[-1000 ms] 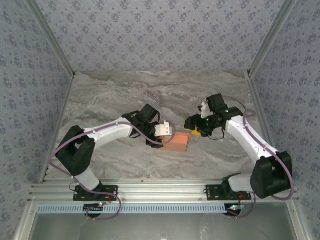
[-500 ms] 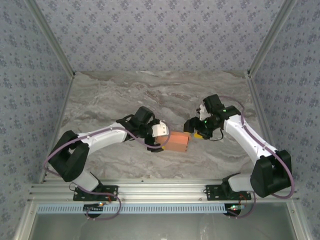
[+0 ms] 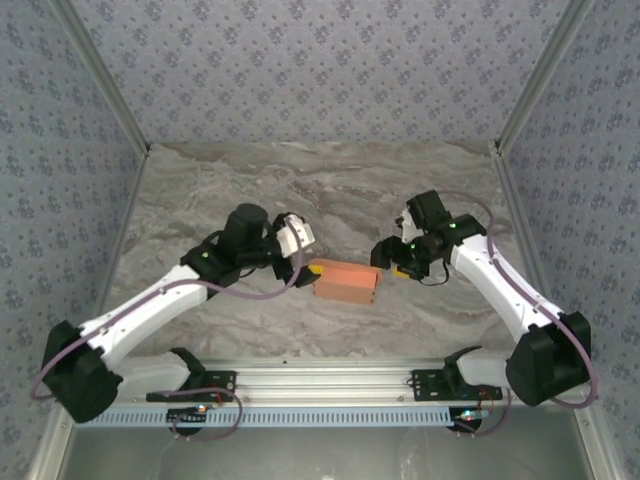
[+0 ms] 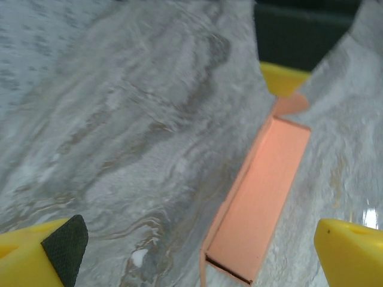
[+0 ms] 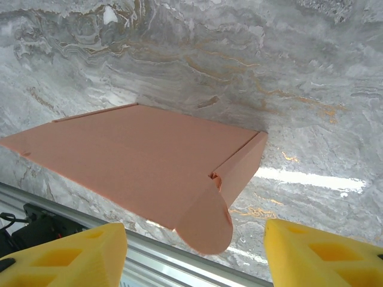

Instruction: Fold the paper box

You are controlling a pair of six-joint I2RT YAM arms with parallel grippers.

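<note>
The paper box (image 3: 345,282) is a small orange-salmon box lying on the marble table between my two grippers. My left gripper (image 3: 303,262) stands open just left of the box and touches nothing. In the left wrist view the box (image 4: 263,197) lies ahead and to the right of my left gripper (image 4: 197,254), its near end slightly gaping. My right gripper (image 3: 385,262) is open at the box's right end. In the right wrist view a rounded tab (image 5: 206,224) of the box (image 5: 143,161) sticks out between the yellow fingers (image 5: 66,257), with a gap on each side.
An aluminium rail (image 3: 330,380) runs along the table's near edge, close behind the box in the right wrist view. Patterned walls (image 3: 320,70) close in the back and both sides. Bare marble (image 3: 330,190) stretches beyond the box.
My left gripper has opened, let go of the box's left end and drawn back to the left. The box still stands with its walls raised. My right gripper has barely moved.
</note>
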